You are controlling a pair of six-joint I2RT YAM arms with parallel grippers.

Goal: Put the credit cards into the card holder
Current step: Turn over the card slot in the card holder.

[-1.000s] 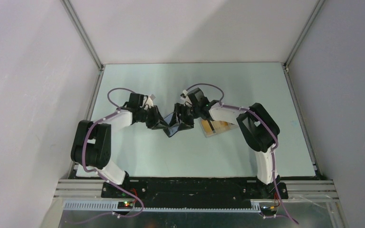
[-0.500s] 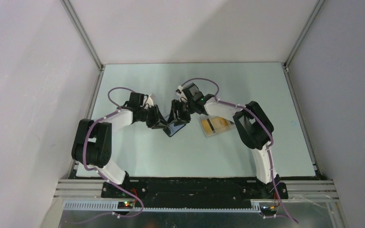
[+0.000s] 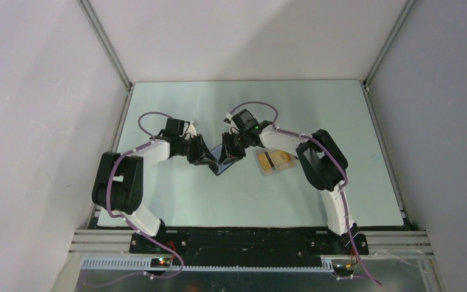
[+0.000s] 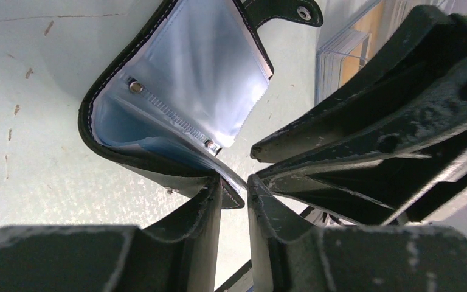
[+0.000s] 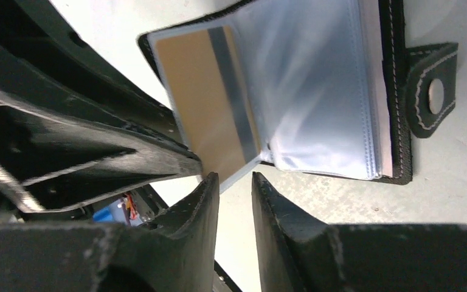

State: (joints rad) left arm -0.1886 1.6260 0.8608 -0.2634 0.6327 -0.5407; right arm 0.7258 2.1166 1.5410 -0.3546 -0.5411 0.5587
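Note:
The black card holder (image 4: 158, 161) lies open on the table, its clear sleeves (image 4: 207, 67) fanned up. My left gripper (image 4: 234, 190) is slightly open at the edge of a clear sleeve. In the right wrist view an orange credit card (image 5: 204, 100) with a grey stripe sits partly inside a sleeve (image 5: 316, 85). Its lower corner reaches the tips of my right gripper (image 5: 234, 180). Those jaws stand a narrow gap apart, with only table showing between them. From above, both grippers (image 3: 210, 158) (image 3: 231, 151) meet at the card holder (image 3: 222, 163). More credit cards (image 3: 270, 159) lie to the right.
A pale translucent tray (image 3: 278, 168) holds the other cards just right of the right wrist; its edge (image 4: 340, 58) also shows in the left wrist view. The holder's snap strap (image 5: 430, 94) sticks out sideways. Grey walls enclose the table on three sides.
My right gripper has drawn its jaws much closer together and shifted slightly left toward the holder. The holder has folded up a little between the two grippers. The left arm has barely moved.

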